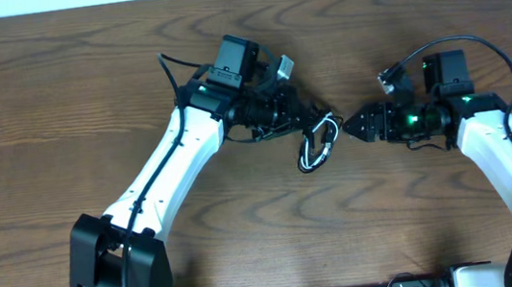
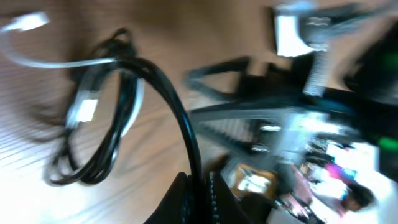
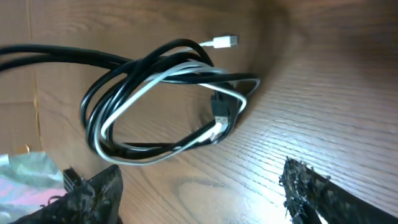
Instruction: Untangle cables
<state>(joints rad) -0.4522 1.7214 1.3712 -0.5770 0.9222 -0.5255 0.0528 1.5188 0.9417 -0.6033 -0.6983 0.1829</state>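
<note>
Right wrist: black-and-white cables [image 3: 180, 68], one tangled loop.

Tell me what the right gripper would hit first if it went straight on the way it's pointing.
Most likely the cables, the tangled black and white loop just ahead of the right gripper. Its wrist view shows them before the open fingers; tip height is unclear.
</note>
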